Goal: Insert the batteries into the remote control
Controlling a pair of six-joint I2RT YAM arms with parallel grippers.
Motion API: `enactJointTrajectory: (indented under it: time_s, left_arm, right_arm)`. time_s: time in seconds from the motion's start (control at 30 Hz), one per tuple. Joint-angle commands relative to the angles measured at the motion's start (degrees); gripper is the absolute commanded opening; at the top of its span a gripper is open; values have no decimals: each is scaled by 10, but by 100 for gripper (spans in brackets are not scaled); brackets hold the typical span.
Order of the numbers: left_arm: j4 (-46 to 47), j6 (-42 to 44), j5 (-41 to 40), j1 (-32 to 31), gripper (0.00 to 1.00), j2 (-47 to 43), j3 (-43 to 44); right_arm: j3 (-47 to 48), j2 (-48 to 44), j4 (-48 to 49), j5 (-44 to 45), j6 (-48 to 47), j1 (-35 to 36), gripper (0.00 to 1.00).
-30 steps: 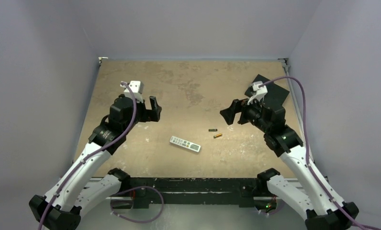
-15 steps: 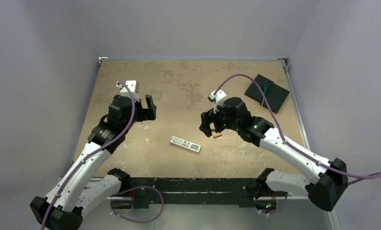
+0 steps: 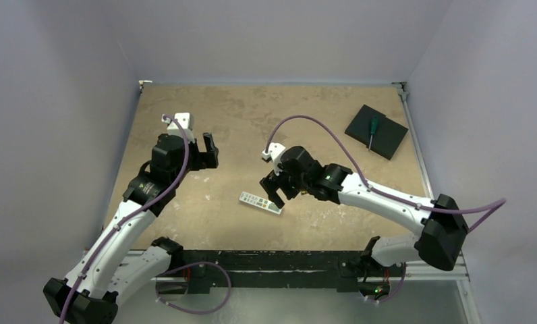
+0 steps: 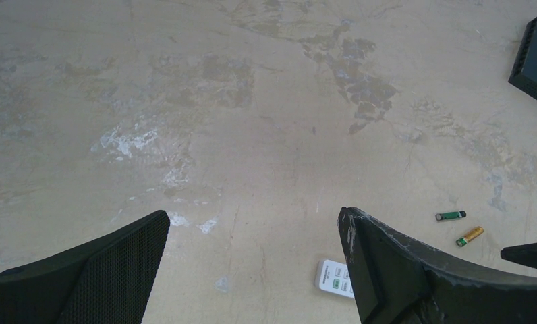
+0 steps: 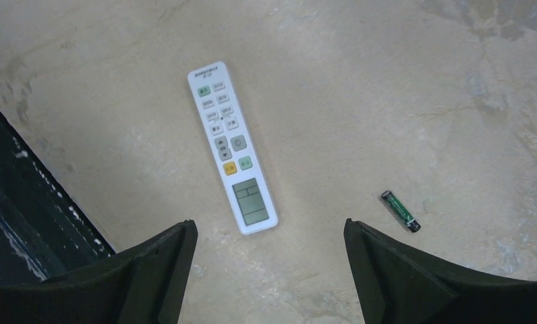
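**Q:** Where was the remote sitting?

**Me:** Top view: remote control [image 3: 260, 202] lay buttons-up just by my right gripper [image 3: 271, 192], and the left gripper [image 3: 208, 152] hung well apart. Left wrist: jaws wide open, dark battery [image 4: 450, 216] and gold battery [image 4: 469, 235] near each other beyond. Right wrist: jaws spread, empty. The remote looked like light, slick plastic, so I'd pinch its long edges.

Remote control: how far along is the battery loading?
Nothing is loaded yet. The remote control lies button-side up on the table, with the dark battery and gold battery loose nearby. Nothing is in hand: the right claw hovers open over the remote, and the left claw is open, off to the side. Left: turn it over and seat both cells.
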Motion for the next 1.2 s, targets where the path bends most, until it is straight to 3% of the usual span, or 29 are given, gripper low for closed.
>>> enactJointTrajectory:
  time_s: [0.0,0.3,1.17]
  left_arm:
    - [3,-4,1,6,98,-10,17]
    - [1,-5,-7,6,97,-16,17]
    - [0,-5,-11,11,97,-21,16]
  right_arm:
    - [32,28,-15,7,-27,20,91]
    - [55,84,-19,16,-37,30,90]
    - [100,222,-42,27,-34,56,69]
